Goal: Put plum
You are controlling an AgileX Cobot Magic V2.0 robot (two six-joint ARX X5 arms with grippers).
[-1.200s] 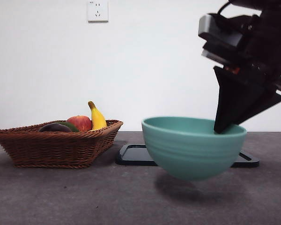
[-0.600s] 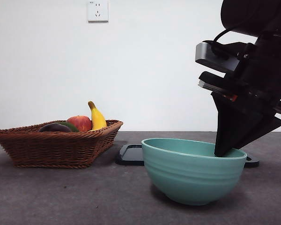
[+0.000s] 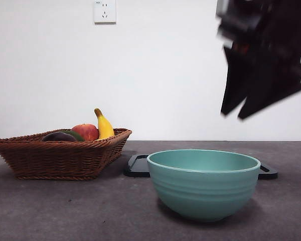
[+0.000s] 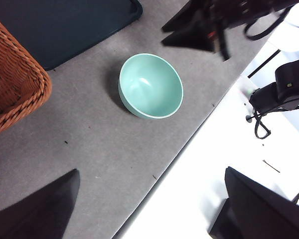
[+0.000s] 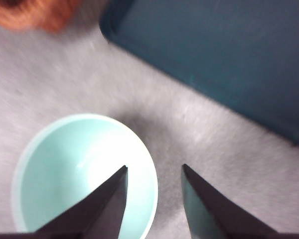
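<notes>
Where half a second earlier the right gripper (image 3: 237, 114) had reached down to the bowl's rim, in the front view it had risen clear and hung blurred above the bowl's right side, its jaws apart and holding nothing. One green bowl (image 3: 203, 184) sat on the bench (image 3: 65, 211), shifted slightly left of its earlier spot. One wicker basket (image 3: 60, 153) stood to the left, unchanged, holding four fruits: one plum (image 3: 58, 136) at its left, one green fruit (image 3: 76, 134), one red apple (image 3: 86, 131) and one banana (image 3: 104, 125). One dark tray (image 3: 139, 165) lay behind the bowl.

From the left wrist, the left gripper (image 4: 149, 209) was wide open and empty, well apart from the bowl (image 4: 150, 85), with the basket corner (image 4: 15, 94), the tray (image 4: 65, 25) and the other arm's gripper (image 4: 199, 30) in sight.

From the right wrist, the open gripper (image 5: 153, 175) hovered over the bowl's rim (image 5: 84, 174), beside the tray (image 5: 214, 59).
</notes>
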